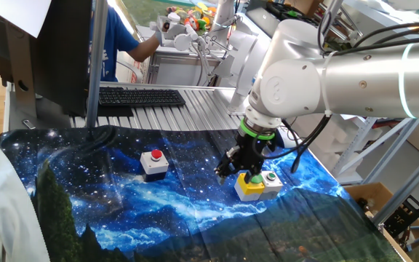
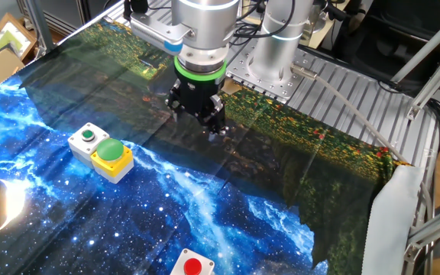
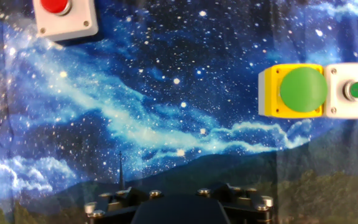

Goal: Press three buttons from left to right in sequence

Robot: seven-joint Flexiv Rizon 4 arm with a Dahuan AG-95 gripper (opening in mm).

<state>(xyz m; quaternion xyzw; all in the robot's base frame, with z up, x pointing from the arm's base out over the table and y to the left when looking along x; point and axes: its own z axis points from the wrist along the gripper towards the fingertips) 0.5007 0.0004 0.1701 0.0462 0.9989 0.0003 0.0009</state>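
The tool (image 2: 205,122) is hanging over the desk's starry cloth (image 2: 205,206); fingertip state unclear. The red button (image 2: 192,266) is sitting apart; yellow-boxed green dome (image 2: 111,150) and small green button (image 2: 88,136) are touching.

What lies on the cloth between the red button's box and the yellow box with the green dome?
Nothing: between the red button's box and the yellow box, the hand view shows only bare starry cloth.
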